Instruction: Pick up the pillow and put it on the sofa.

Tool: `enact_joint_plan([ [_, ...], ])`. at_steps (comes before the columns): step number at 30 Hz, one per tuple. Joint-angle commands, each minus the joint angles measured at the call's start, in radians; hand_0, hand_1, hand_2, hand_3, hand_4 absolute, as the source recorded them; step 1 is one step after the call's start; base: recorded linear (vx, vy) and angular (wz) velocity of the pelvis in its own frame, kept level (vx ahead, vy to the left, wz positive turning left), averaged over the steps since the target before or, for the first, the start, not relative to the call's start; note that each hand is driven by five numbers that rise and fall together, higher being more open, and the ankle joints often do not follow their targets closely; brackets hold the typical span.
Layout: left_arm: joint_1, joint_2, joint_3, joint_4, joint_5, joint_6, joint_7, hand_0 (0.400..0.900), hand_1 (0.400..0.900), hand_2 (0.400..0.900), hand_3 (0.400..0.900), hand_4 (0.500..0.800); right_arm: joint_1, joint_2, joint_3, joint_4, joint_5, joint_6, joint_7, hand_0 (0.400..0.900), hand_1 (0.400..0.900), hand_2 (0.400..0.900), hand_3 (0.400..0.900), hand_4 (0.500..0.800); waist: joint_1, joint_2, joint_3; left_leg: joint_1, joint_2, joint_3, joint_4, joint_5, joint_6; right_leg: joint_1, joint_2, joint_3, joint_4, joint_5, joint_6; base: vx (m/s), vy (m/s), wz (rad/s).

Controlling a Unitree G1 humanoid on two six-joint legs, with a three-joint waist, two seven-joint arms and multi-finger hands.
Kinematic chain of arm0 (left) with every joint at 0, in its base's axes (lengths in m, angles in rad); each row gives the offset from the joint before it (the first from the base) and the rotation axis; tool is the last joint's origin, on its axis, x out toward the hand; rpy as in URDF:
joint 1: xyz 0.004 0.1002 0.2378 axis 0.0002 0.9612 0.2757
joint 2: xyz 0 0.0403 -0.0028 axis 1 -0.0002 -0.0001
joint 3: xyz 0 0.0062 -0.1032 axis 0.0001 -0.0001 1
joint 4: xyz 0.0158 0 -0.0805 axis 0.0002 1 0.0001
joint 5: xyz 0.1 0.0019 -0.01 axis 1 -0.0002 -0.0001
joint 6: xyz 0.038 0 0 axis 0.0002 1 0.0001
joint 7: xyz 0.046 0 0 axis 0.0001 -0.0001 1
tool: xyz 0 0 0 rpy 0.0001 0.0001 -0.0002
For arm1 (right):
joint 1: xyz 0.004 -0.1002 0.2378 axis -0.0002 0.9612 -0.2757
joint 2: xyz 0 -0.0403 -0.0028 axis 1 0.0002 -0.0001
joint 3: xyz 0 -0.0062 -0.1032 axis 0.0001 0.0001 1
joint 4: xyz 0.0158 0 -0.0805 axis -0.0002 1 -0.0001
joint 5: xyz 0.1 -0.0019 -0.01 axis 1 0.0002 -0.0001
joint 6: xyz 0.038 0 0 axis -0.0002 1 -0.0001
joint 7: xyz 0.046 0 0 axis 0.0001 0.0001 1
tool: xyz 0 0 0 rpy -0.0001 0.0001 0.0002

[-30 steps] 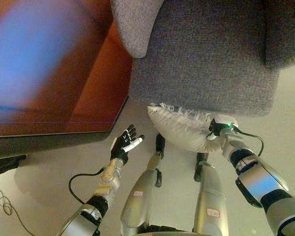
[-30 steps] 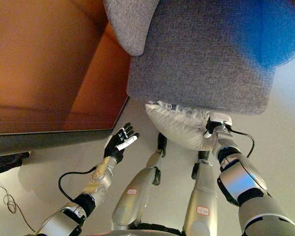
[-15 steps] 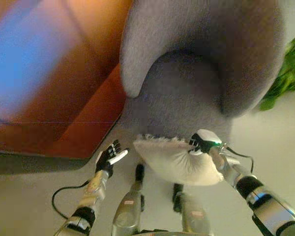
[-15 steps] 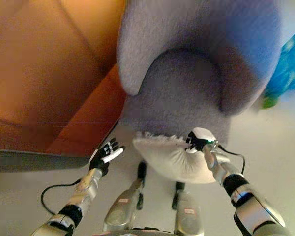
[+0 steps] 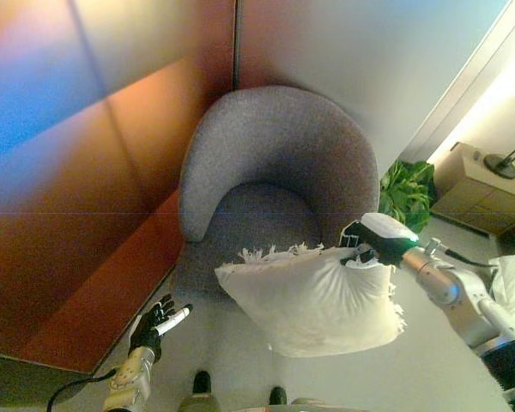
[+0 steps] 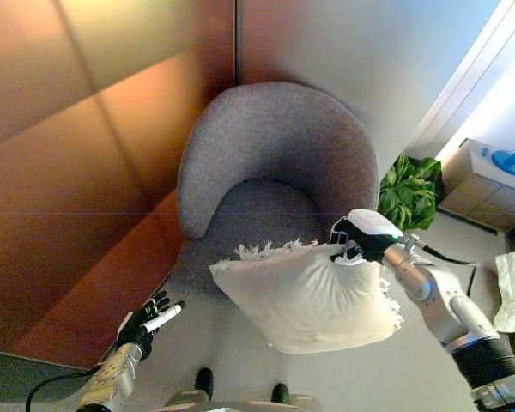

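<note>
Pillow (image 5: 313, 300) hangs pinched in rt hand (image 5: 360, 249) fingers.

pillow (image 5: 313, 299) before sofa (image 5: 266, 176) | plant (image 5: 405, 193) right of sofa | cabinet (image 5: 476, 184) behind plant

The right hand (image 5: 360, 249) pinches the upper right corner of the white fringed pillow (image 5: 313, 296), which hangs in the air just in front of the grey round sofa (image 5: 266, 172). The left hand (image 5: 153, 322) shows low at the left, fingers spread and holding nothing. A green plant (image 5: 408, 193) stands right of the sofa, with a beige cabinet (image 5: 476, 184) beyond it.
</note>
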Motion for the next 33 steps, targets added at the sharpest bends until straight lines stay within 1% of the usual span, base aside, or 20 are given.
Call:
enact_joint_plan([
  [1,-0.060,0.047,-0.014,0.061,0.042,-0.037,-0.013,0.900,0.900,0.900,0.900,0.800,-0.224,-0.086,-0.138,-0.086,0.117,-0.023,-0.062,0.400,0.400,0.400,0.400,0.500,0.013,-0.039,-0.104,0.043,-0.023,-0.010,0.005,-0.132,0.010,-0.029,0.007,-0.015,0.059,-0.006,0.041,0.00,0.000,0.00],
  [4,-0.064,0.053,-0.010,0.070,0.044,-0.033,-0.009,0.900,0.900,0.900,0.900,0.800,-0.297,-0.115,-0.121,-0.070,0.129,0.006,-0.065,0.400,0.400,0.400,0.400,0.500,0.021,-0.049,-0.107,0.048,-0.023,-0.017,0.007,-0.135,0.007,-0.018,0.006,-0.020,0.054,-0.010,0.040,0.00,0.000,0.00],
  [8,-0.069,0.057,-0.020,0.076,0.046,-0.030,0.000,0.900,0.900,0.900,0.900,0.800,-0.409,-0.146,-0.062,-0.002,0.157,0.040,-0.071,0.400,0.400,0.400,0.400,0.500,0.040,-0.061,-0.112,0.052,-0.023,-0.026,0.007,-0.134,0.004,-0.003,0.003,-0.037,0.044,-0.012,0.038,0.03,0.000,0.07],
  [10,-0.074,0.058,-0.023,0.080,0.045,-0.030,0.000,0.900,0.900,0.900,0.900,0.800,-0.448,-0.146,-0.032,0.030,0.164,0.052,-0.068,0.400,0.400,0.400,0.400,0.500,0.044,-0.064,-0.113,0.052,-0.023,-0.027,0.007,-0.134,0.003,0.001,0.001,-0.043,0.042,-0.013,0.038,0.04,0.002,0.13],
  [11,-0.077,0.056,-0.035,0.073,0.046,-0.024,0.008,0.900,0.900,0.900,0.900,0.800,-0.493,-0.140,0.006,0.084,0.167,0.065,-0.069,0.400,0.400,0.400,0.400,0.500,0.056,-0.068,-0.112,0.051,-0.023,-0.030,0.008,-0.132,0.001,0.006,-0.001,-0.055,0.040,-0.015,0.037,0.05,-0.001,0.20],
  [14,-0.078,0.055,-0.049,0.056,0.046,-0.010,0.015,0.900,0.900,0.900,0.900,0.800,-0.556,-0.115,0.070,0.191,0.140,0.097,-0.063,0.400,0.400,0.400,0.400,0.500,0.076,-0.072,-0.108,0.048,-0.025,-0.039,0.010,-0.129,0.000,0.013,-0.005,-0.073,0.038,-0.015,0.036,0.06,-0.003,0.24],
  [15,-0.081,0.059,-0.062,0.052,0.043,-0.004,0.014,0.900,0.900,0.900,0.900,0.800,-0.589,-0.099,0.105,0.260,0.114,0.113,-0.045,0.571,0.571,0.571,0.571,0.602,0.088,-0.074,-0.105,0.046,-0.025,-0.043,0.011,-0.127,-0.001,0.014,-0.007,-0.083,0.040,-0.015,0.036,0.07,-0.016,0.27],
  [16,-0.085,0.062,-0.072,0.049,0.043,0.002,0.012,0.900,0.900,0.900,0.900,0.800,-0.624,-0.085,0.149,0.343,0.092,0.120,-0.034,0.900,0.900,0.900,0.900,0.800,0.101,-0.076,-0.103,0.045,-0.027,-0.049,0.011,-0.127,-0.001,0.018,-0.008,-0.091,0.038,-0.015,0.035,0.07,-0.027,0.28],
  [17,-0.089,0.065,-0.079,0.045,0.043,0.009,0.011,0.900,0.900,0.900,0.900,0.800,-0.654,-0.078,0.184,0.407,0.090,0.120,-0.045,0.900,0.900,0.900,0.900,0.800,0.109,-0.078,-0.102,0.045,-0.027,-0.054,0.011,-0.126,-0.001,0.021,-0.008,-0.097,0.036,-0.015,0.035,0.07,-0.039,0.24],
  [18,-0.093,0.068,-0.090,0.041,0.038,0.017,0.009,0.900,0.900,0.900,0.900,0.800,-0.692,-0.071,0.223,0.470,0.085,0.133,-0.038,0.900,0.900,0.900,0.900,0.800,0.119,-0.080,-0.100,0.044,-0.028,-0.059,0.010,-0.124,-0.001,0.024,-0.008,-0.106,0.034,-0.014,0.034,0.08,-0.050,0.24],
  [19,-0.098,0.074,-0.116,0.037,0.032,0.024,0.005,0.900,0.900,0.900,0.900,0.800,-0.750,-0.060,0.282,0.574,0.092,0.148,-0.053,0.900,0.900,0.900,0.900,0.800,0.139,-0.083,-0.096,0.042,-0.029,-0.068,0.011,-0.122,-0.002,0.029,-0.008,-0.116,0.032,-0.013,0.034,0.08,-0.049,0.25],
  [20,-0.102,0.078,-0.129,0.039,0.027,0.028,-0.002,0.900,0.900,0.900,0.900,0.800,-0.794,-0.051,0.314,0.650,0.092,0.135,-0.068,0.900,0.900,0.900,0.900,0.800,0.149,-0.083,-0.094,0.041,-0.030,-0.073,0.011,-0.121,-0.002,0.032,-0.008,-0.122,0.029,-0.013,0.033,0.08,-0.048,0.31],
  [21,-0.112,0.084,-0.156,0.047,0.018,0.030,-0.018,0.900,0.900,0.900,0.900,0.800,-0.858,-0.032,0.349,0.772,0.083,0.120,-0.077,0.900,0.900,0.900,0.900,0.800,0.168,-0.084,-0.090,0.039,-0.032,-0.081,0.011,-0.119,-0.002,0.036,-0.008,-0.133,0.027,-0.013,0.033,0.06,-0.036,0.27],
  [23,-0.119,0.093,-0.186,0.060,0.014,0.024,-0.047,0.900,0.900,0.900,0.900,0.800,-0.932,-0.006,0.388,0.948,0.073,0.104,-0.085,0.900,0.900,0.900,0.900,0.800,0.194,-0.082,-0.086,0.035,-0.034,-0.092,0.011,-0.117,-0.001,0.040,-0.007,-0.147,0.022,-0.014,0.032,0.06,-0.035,0.28],
  [25,-0.121,0.099,-0.213,0.059,0.006,0.020,-0.066,0.900,0.900,0.900,0.900,0.800,-0.995,0.007,0.428,1.067,0.074,0.117,-0.074,0.900,0.900,0.900,0.900,0.800,0.219,-0.080,-0.081,0.031,-0.037,-0.108,0.009,-0.115,0.001,0.046,-0.005,-0.158,0.016,-0.014,0.031,0.05,-0.030,0.27],
  [28,-0.120,0.111,-0.235,0.058,0.002,0.017,-0.083,0.900,0.900,0.900,0.900,0.800,-1.046,-0.001,0.446,1.127,0.097,0.121,-0.088,0.900,0.900,0.900,0.900,0.800,0.234,-0.076,-0.077,0.024,-0.039,-0.124,0.004,-0.108,0.001,0.048,-0.001,-0.166,0.010,-0.013,0.029,0.02,-0.023,0.19],
  [33,-0.108,0.114,-0.241,0.049,-0.006,0.010,-0.115,0.900,0.900,0.900,0.900,0.800,-1.081,-0.013,0.451,1.142,0.130,0.101,-0.096,0.900,0.900,0.900,0.900,0.800,0.233,-0.064,-0.076,0.024,-0.044,-0.133,0.002,-0.103,0.002,0.049,-0.003,-0.171,0.014,-0.018,0.027,0.00,0.006,0.05],
])
